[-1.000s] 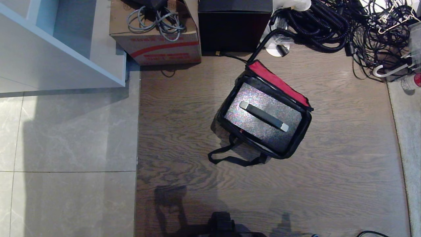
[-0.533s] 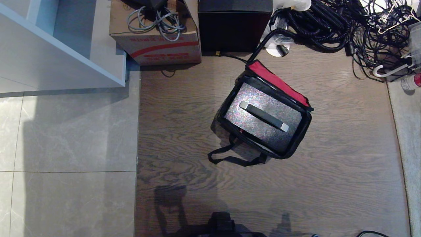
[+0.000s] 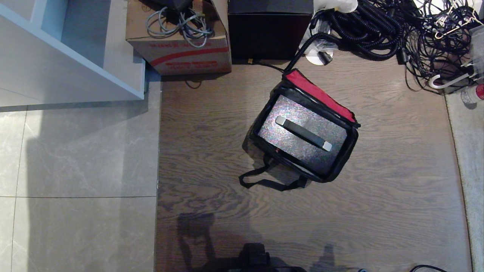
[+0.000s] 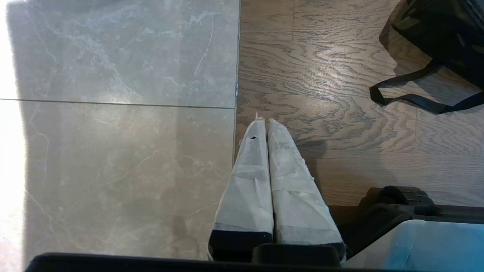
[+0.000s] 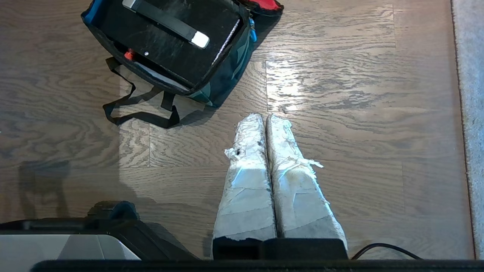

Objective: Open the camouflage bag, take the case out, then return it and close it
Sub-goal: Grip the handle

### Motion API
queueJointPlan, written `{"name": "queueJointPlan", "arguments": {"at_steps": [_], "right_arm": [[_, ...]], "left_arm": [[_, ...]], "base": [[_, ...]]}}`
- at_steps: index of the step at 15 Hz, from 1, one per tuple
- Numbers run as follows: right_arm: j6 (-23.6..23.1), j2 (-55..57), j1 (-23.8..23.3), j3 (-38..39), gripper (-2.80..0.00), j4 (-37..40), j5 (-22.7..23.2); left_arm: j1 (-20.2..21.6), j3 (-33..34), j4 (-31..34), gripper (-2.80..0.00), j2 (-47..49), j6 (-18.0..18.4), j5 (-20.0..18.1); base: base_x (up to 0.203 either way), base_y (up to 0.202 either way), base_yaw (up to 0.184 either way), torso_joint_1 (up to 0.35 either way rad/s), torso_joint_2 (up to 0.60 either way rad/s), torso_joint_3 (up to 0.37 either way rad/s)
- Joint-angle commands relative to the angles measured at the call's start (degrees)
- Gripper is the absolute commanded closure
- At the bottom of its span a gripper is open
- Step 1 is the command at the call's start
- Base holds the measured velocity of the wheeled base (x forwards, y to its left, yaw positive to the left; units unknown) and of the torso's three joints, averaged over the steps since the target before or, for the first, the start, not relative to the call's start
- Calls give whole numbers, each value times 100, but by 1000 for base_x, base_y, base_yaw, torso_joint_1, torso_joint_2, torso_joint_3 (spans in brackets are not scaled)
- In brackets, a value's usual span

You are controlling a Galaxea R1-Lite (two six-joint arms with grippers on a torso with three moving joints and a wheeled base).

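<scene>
The camouflage bag [image 3: 349, 145] stands open on the wood floor, its lid folded back with the red lining [image 3: 319, 94] facing up. Inside it sits the case [image 3: 293, 145], speckled on top, with a black handle [image 3: 302, 133] that has silver ends. The bag's black strap [image 3: 264, 182] lies loose on the floor in front. Neither gripper is in the head view. My left gripper [image 4: 266, 121] is shut and empty over the floor, with the bag [image 4: 442, 30] far off. My right gripper [image 5: 264, 117] is shut and empty, a short way from the bag [image 5: 227, 71] and case [image 5: 170, 49].
A cardboard box [image 3: 177, 49] with cables, a plain black cube box [image 3: 270, 34] and a tangle of black hoses and wires [image 3: 378, 30] line the far side. A white shelf unit [image 3: 68, 56] stands on the grey tiles at the left. My base [image 3: 257, 260] is at the near edge.
</scene>
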Motion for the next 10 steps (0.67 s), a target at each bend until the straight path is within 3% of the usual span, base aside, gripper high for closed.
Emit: {"name": "queueJointPlan", "arguments": {"at_steps": [1,10], "right_arm": [[-6,9,2,229,0,-7,2],[0,9,5,229,0,-4,2]], "left_arm": [[0,0,2,0,0,-2,2],[0,0,2,0,0,-2,2]], "base": [[0,0,0,0,0,0],[0,0,0,0,0,0]]}}
